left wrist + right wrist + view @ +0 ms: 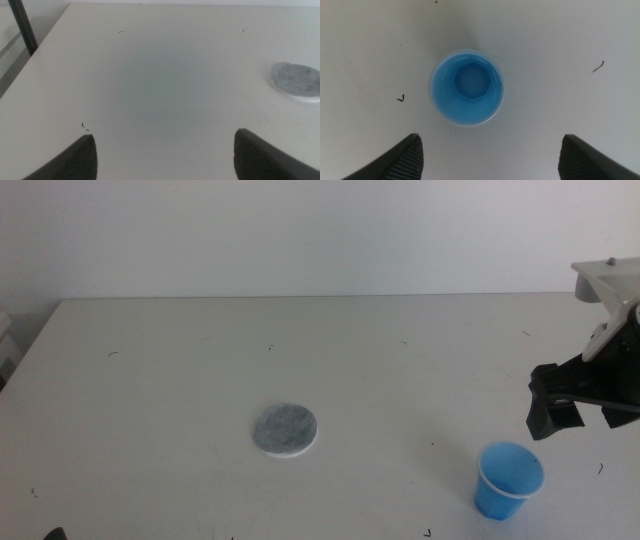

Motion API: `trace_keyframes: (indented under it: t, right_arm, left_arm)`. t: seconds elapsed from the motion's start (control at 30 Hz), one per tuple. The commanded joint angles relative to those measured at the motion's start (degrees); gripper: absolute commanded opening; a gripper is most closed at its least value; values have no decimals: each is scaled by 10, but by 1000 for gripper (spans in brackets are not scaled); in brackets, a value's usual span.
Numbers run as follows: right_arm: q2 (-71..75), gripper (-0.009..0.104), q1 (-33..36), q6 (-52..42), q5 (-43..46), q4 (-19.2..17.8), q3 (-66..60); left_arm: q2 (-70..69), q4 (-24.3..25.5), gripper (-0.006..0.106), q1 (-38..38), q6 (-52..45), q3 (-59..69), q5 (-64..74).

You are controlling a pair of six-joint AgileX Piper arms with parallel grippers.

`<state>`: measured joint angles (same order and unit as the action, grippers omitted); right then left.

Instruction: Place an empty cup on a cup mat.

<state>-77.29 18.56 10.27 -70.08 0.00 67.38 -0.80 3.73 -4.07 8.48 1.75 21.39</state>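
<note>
— What else is there besides the work itself?
— A pale table [180, 380] with small dark specks [400, 98] scattered over it, one curled fleck [598, 66] among them.
— And behind?
— A plain white wall [300, 235] runs along the table's far edge. Off one corner of the table, a dark slanted pole [22, 27] shows beside it
</note>
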Motion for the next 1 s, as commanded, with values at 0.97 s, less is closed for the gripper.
trace_keyframes:
  t: [0.97]
  right_arm:
    - [-167, 53, -23, 76, 204, -18, -98]
  left_arm:
    - [-7, 0, 105, 1, 6, -3, -39]
